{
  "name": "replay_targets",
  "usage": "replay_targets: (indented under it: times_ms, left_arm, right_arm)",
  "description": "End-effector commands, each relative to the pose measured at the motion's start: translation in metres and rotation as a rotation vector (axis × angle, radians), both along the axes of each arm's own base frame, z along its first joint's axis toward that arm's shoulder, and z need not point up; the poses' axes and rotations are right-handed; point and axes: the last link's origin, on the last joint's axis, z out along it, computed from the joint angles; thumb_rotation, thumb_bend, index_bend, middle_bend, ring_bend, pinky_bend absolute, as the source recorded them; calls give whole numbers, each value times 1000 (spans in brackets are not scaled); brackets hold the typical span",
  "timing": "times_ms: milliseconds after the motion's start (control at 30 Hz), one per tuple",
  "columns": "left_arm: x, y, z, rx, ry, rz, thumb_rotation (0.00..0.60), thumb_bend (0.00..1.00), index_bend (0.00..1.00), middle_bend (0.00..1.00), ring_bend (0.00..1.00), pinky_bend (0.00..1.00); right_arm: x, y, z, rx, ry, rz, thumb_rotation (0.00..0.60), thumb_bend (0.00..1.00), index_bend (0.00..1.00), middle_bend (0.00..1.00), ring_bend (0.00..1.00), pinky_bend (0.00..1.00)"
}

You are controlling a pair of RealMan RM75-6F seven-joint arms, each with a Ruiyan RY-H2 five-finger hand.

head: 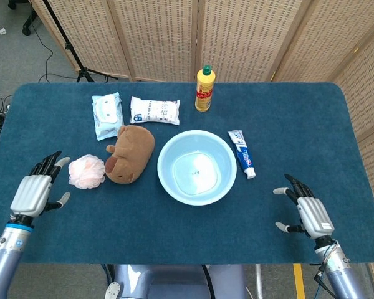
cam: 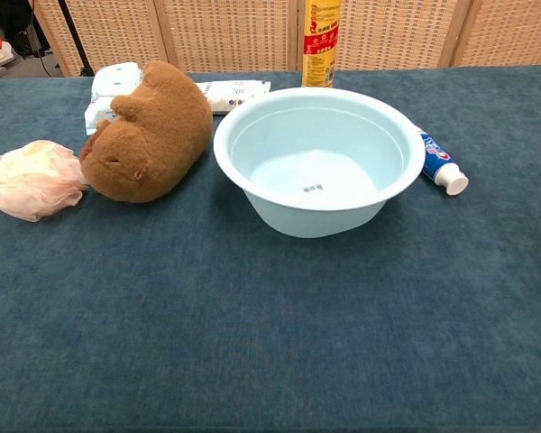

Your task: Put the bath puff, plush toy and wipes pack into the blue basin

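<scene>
Sitting left of the empty blue basin [head: 197,167], the plush toy [head: 131,153] touches the pink bath puff [head: 86,171]; wipes pack [head: 107,115] behind them. Left hand [head: 35,190] and right hand [head: 306,212] hover, fingers apart, holding nothing.

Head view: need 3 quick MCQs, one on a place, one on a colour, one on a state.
1. Where does the bath puff lie?
A. inside the basin
B. on the table, left of the plush toy
C. beside the toothpaste

2. What colour is the bottle behind the basin?
A. yellow with a green cap
B. red with a white cap
C. all blue

3. What state is the blue basin in?
A. holds the wipes pack
B. tipped over
C. upright and empty

Key: 1 B, the bath puff rests on the cloth next to the plush toy. 2 A, the bottle has a yellow body and green cap. 3 C, the blue basin stands upright with nothing in it.
</scene>
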Motion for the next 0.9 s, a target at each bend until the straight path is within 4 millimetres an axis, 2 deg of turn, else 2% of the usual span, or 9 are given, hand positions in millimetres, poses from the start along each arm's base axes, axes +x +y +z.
replay_targets:
  times_ms: [33,100,167,333,633,900]
  left_arm:
    - [0,30,5,-72,50,28,600,303,121,0,0,137]
    - [-4,40,2,-115,83,49,600,303,121,0,0,137]
    - [-12,58,-9,-184,143,85,600,304,121,0,0,137]
    - [-16,74,-19,-220,201,106,600,303,121,0,0,137]
    - [-19,90,-35,-248,250,130,600,304,121,0,0,137]
    - [-21,89,-61,-307,306,122,600,310,121,0,0,137]
  right_arm:
    - [0,0,1,-3,-2,-1,600,131,269,16,0,73]
    - [-1,-1,1,-5,-4,-3,600,131,269,16,0,73]
    - [-2,-1,2,-5,-6,-8,600,131,269,16,0,73]
    - [-4,-3,2,-6,-9,-17,600,131,269,16,0,73]
    - [-5,-4,3,-7,-18,-21,600,131,269,16,0,73]
    - [-5,-4,4,-3,-26,-21,600,131,269,16,0,73]
